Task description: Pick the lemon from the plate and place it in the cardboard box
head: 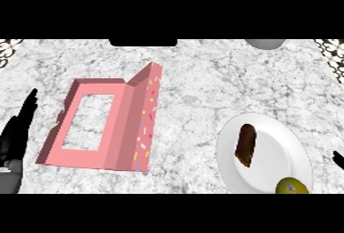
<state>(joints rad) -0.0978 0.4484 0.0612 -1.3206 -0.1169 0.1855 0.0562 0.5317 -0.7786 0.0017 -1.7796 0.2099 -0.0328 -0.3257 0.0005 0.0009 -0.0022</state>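
- Looking steeply down on a white-and-grey marble counter [194,82].
- The lemon [293,185], yellow-green, sits at the near rim of the white plate [282,136] in the lower right, partly cut off by the view's lower edge.
- Sharing that plate is a long dark brown piece of food [246,144], lying lengthwise near the plate's middle and just apart from the lemon.
- Over on the left is the cardboard box [114,123], pink all over, well apart from the plate with bare marble between them.
- It shows a flat pink frame around a rectangle of marble pattern, and a tall pink panel [148,113] rises along the frame's right side.
- The markings on that panel are short flecks in yellow, white and blue, like sprinkles, with no letters among them.
- The left hand [17,134] is at the view's left edge, black fingers straight and pointing up, relaxed and holding nothing, just beside the box without touching it.
- Only a black sliver of the right hand [338,159] shows at the right edge, beside the plate, so I cannot tell whether it is spread or curled.
- A pale rounded object [264,43] is cut by the top edge.
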